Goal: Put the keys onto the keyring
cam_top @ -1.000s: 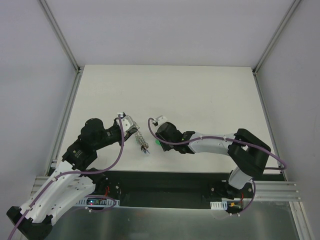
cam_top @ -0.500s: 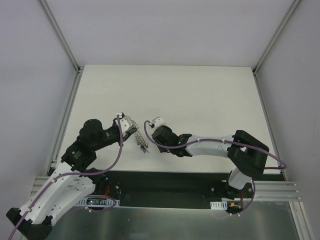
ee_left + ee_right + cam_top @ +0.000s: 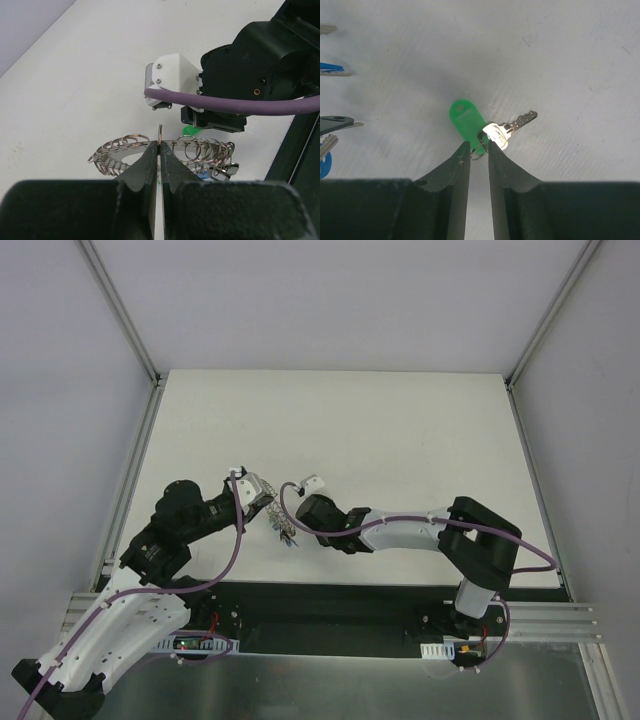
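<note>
My left gripper (image 3: 160, 148) is shut on the rim of the keyring (image 3: 118, 154), a flat grey metal ring fringed with small split rings, and holds it edge-on above the table. Black and blue keys (image 3: 223, 168) hang from its right side. In the top view the left gripper (image 3: 267, 502) and the keyring (image 3: 283, 523) are left of centre. My right gripper (image 3: 479, 145) is closing on the small split ring of the green key (image 3: 467, 120), whose metal blade (image 3: 509, 127) points right. The right gripper (image 3: 300, 524) is right beside the keyring, and the green head (image 3: 192, 130) shows under it.
Blue and black key heads (image 3: 334, 122) show at the left edge of the right wrist view. The white table (image 3: 400, 440) stretches back to grey walls. A black rail (image 3: 330, 605) with the arm bases runs along the near edge.
My right gripper has barely moved and is closing on the green key's ring, up close to the keyring. My left gripper has barely moved and still holds the keyring.
</note>
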Controlling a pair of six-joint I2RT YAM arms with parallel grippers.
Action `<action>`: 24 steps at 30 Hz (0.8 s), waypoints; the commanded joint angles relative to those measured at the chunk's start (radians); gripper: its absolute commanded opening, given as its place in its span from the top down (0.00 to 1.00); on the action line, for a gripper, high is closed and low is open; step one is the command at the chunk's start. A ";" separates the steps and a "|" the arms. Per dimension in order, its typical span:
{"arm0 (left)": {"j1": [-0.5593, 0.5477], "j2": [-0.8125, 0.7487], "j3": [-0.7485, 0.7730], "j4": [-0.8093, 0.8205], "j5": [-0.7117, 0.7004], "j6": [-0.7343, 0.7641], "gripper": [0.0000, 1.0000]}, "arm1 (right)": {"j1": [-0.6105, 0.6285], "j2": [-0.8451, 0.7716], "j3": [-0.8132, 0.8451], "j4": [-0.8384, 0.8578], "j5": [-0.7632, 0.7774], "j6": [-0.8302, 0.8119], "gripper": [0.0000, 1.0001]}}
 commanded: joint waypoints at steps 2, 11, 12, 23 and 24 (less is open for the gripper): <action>0.012 -0.020 0.003 0.073 -0.010 0.000 1.00 | 0.015 0.014 0.043 -0.042 0.033 0.030 0.77; 0.012 -0.023 0.003 0.073 -0.010 0.000 1.00 | 0.026 -0.009 0.023 -0.064 0.054 0.038 0.91; 0.012 -0.023 0.003 0.073 -0.010 0.000 1.00 | 0.024 -0.014 0.020 -0.064 0.056 0.036 0.97; 0.012 -0.023 0.002 0.074 -0.007 0.001 1.00 | 0.024 -0.306 -0.043 -0.076 0.140 -0.168 0.99; 0.012 -0.021 0.002 0.073 -0.003 0.001 1.00 | 0.023 -0.348 -0.049 -0.075 0.155 -0.180 0.99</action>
